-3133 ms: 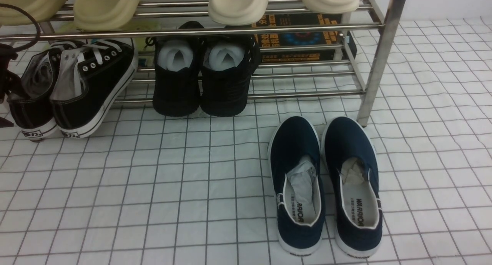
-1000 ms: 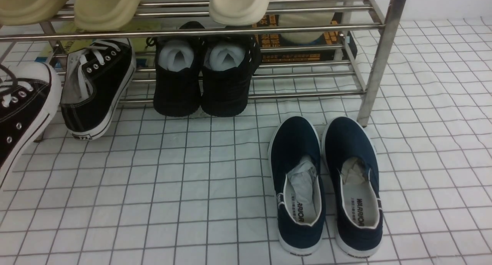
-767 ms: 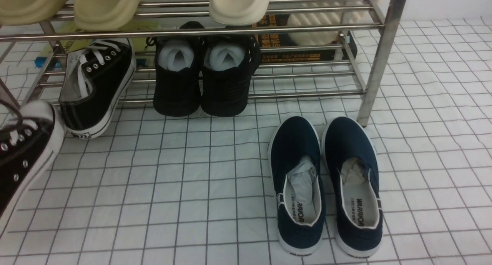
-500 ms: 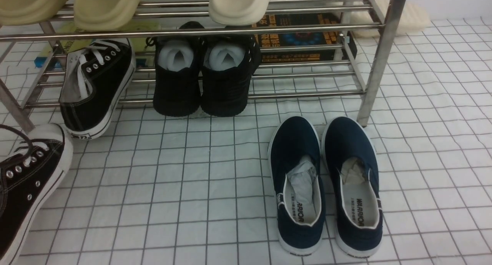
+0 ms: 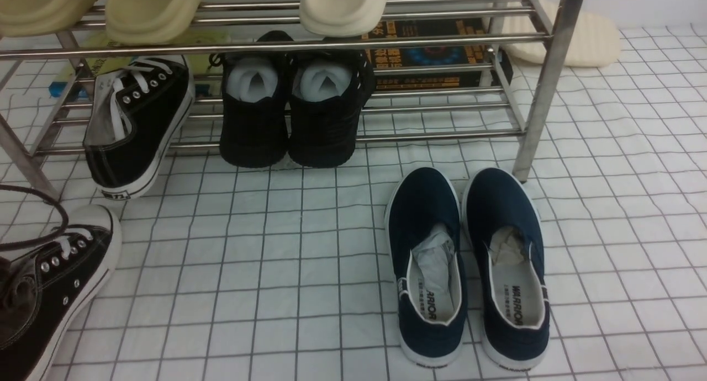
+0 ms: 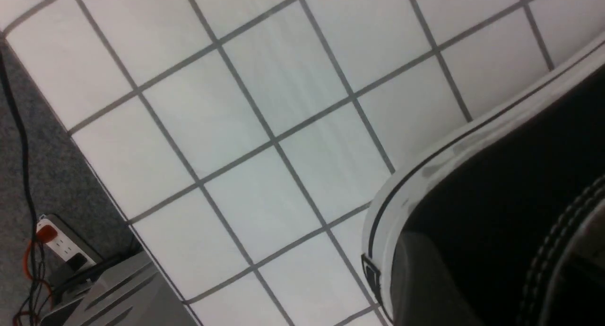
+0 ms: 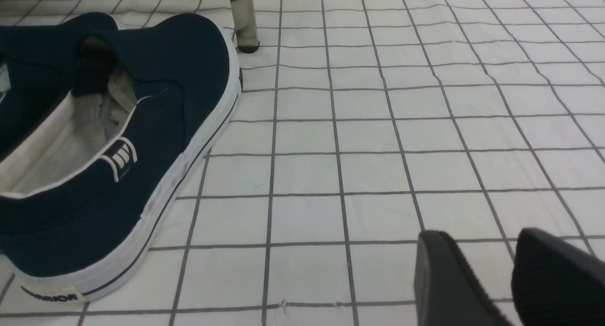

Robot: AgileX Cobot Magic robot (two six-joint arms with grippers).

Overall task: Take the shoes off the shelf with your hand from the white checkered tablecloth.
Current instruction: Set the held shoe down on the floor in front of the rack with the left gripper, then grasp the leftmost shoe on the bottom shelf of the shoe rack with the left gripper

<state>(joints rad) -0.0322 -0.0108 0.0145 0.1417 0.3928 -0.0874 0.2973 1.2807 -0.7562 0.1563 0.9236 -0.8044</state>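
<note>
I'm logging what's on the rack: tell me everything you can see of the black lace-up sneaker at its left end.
The black canvas sneaker has white laces, silver eyelets, a grey lining and a white rubber sole with a dark stripe and heel label. It sits tilted, heel toward the camera and low by the white checkered tablecloth, toe raised on the silver steel rack's lowest rods.

The white checkered tablecloth (image 5: 309,248) is carrying the shelf (image 5: 545,88). Navy slip-ons (image 5: 422,210) are lying just before the shelf's right front leg, one black sneaker (image 5: 61,276) is lying near the cloth's left edge, and a cream slipper (image 5: 585,38) is resting behind the shelf's right end.
</note>
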